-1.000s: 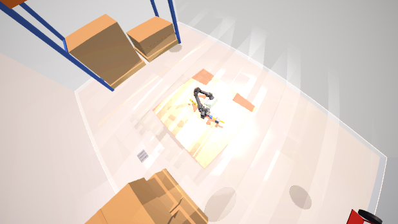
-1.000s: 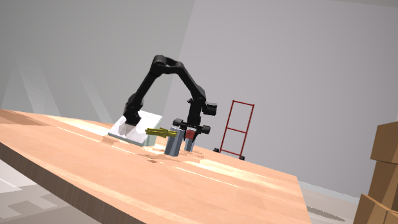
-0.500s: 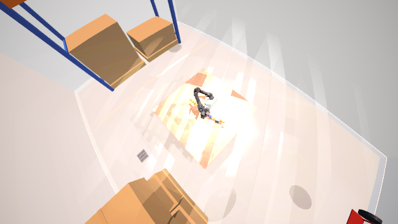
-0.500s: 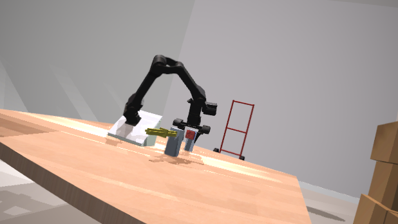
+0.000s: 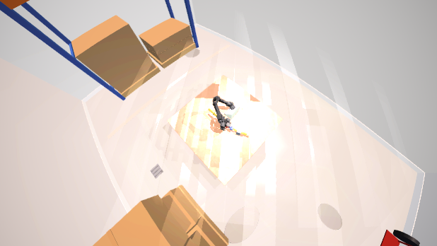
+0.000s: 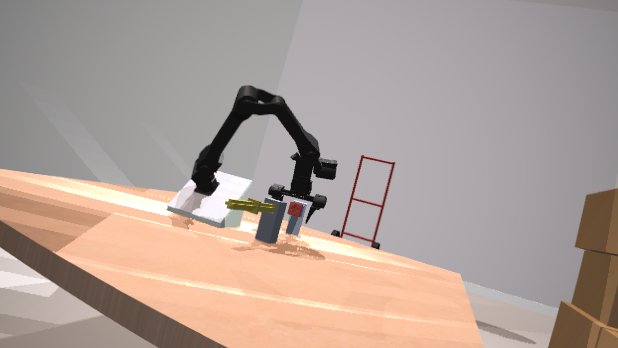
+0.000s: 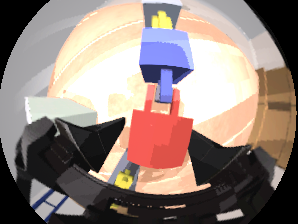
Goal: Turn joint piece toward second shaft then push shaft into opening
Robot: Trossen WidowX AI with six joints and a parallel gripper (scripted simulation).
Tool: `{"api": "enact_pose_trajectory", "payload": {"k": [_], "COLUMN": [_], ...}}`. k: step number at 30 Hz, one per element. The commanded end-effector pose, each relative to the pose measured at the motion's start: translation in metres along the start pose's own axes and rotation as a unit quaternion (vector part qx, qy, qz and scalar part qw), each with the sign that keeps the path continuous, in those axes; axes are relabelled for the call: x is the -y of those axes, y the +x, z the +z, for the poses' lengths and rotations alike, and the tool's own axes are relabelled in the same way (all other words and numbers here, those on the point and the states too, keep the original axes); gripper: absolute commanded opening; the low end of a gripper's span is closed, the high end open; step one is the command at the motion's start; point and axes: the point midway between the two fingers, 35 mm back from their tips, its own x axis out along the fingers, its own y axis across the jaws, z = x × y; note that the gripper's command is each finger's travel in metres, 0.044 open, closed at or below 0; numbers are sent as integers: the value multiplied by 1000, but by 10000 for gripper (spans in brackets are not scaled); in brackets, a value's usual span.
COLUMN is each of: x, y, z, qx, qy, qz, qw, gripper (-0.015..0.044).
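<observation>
You see a red, square-bodied joint piece (image 5: 226,126) (image 6: 295,209) (image 7: 160,140) raised above the tabletop, its two prongs straddling the tongue of a blue yoke (image 5: 231,128) (image 7: 165,47). Beyond the yoke, your yellow first shaft (image 5: 244,133) (image 7: 161,20) runs to an upright gray fixed block (image 5: 237,133) (image 6: 292,227) (image 7: 149,12). Your second shaft (image 5: 212,112) (image 6: 242,204) (image 7: 124,178), ribbed and yellow, lies in the other upright gray block (image 6: 270,225) (image 7: 119,165), at an angle to the first. You cannot tell from these views whether the red piece's opening lines up exactly with it.
</observation>
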Motion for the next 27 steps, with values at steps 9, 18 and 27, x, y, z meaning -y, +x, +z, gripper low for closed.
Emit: {"api": "enact_pose_trajectory", "payload": {"k": [9,18,27], "x": [-3,0,-2], "y": [-10,-26,-25], "z": [4,10,10], "qx": [-123,-228,-225], "qy": [8,5,6], "qz": [23,4,7], "qw": [992,974,974], "gripper": [440,440,440]}}
